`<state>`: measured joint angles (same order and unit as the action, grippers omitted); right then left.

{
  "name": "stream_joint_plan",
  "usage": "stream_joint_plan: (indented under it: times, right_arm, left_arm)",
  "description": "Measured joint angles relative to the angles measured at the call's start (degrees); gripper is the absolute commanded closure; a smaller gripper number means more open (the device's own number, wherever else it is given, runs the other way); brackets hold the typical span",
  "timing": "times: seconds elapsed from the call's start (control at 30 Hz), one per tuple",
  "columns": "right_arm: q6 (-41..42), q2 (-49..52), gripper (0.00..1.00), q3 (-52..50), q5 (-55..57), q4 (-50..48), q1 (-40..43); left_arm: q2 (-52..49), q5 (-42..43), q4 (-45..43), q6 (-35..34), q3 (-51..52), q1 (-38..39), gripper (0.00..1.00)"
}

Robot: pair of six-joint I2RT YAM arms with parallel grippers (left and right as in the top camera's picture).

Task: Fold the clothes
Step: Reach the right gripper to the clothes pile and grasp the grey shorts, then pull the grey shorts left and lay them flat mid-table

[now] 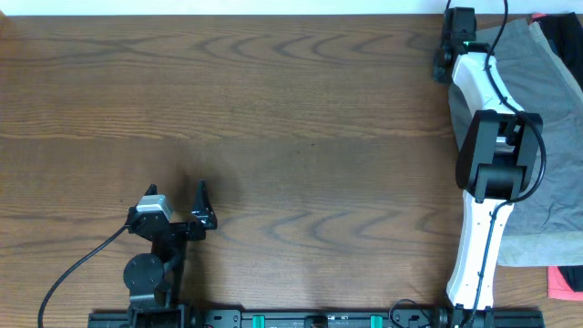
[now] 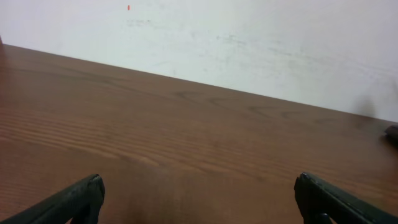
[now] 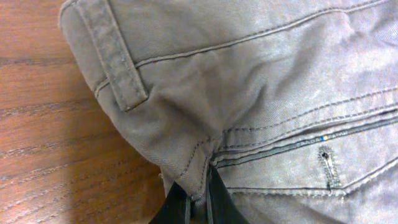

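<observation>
The grey shorts (image 1: 557,100) lie at the right edge of the table (image 1: 273,109), partly under the right arm (image 1: 483,91). A belt loop (image 3: 115,62) and pocket seam show up close. The right gripper (image 3: 198,204) has its fingers pinched on a fold of fabric, seemingly beside the pocket. The left gripper (image 2: 199,205) hovers near-left, fingers spread wide and holding nothing.

Brown wooden table (image 1: 273,137), white wall (image 2: 249,43)

Brown wood-grain bench (image 1: 273,137); grey shorts (image 1: 557,196) lie spread at its right edge, pink cloth (image 1: 566,283) at near right corner.
</observation>
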<state>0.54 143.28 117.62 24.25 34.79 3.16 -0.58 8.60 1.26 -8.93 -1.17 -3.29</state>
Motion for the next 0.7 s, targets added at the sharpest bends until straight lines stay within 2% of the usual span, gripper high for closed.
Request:
stream_joint_plan:
  times: [0.2,0.7]
  right_arm:
    - [3.15,-2.47,0.99,0.0,-0.55,2.1,0.0]
    - [6.88,-16.57,0.99,0.0,-1.84,10.6,-0.02]
  left_arm:
    - [0.0,0.0,0.0,0.0,0.0,0.0,0.02]
    - [0.0,0.0,0.0,0.0,0.0,0.0,0.02]
